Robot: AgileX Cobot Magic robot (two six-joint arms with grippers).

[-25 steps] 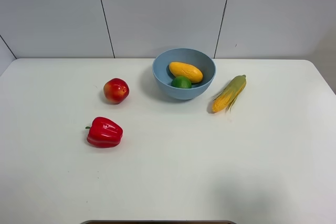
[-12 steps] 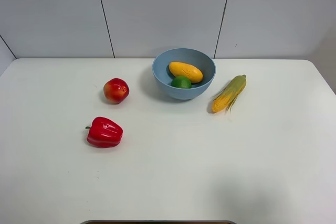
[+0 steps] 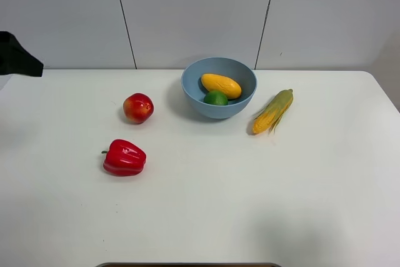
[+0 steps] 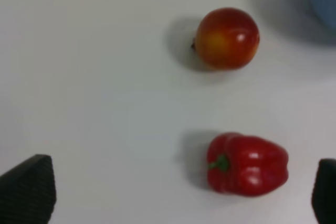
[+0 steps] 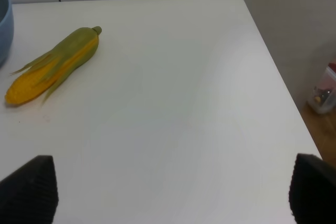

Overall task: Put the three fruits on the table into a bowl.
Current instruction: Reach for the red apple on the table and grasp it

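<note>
Apple [image 3: 138, 107]: left-centre of frame; rigid, glossy, probably slippery; take across widest middle.
Left gripper [image 4: 176, 190]: spread wide, empty.
Right gripper [image 5: 170, 187]: parted, empty.

A: How do the surfaces look?
B: The table [image 3: 200, 217] is smooth, matt white. The bowl [image 3: 215, 112] looks like matt blue plastic.
A: And the food?
B: The pepper [image 3: 124, 157] and apple [image 3: 138, 107] are glossy, with bright highlights. The mango [image 3: 220, 85] has a soft sheen, the lime [image 3: 216, 98] a duller one. The corn [image 3: 272, 111] looks matt and fibrous.
</note>
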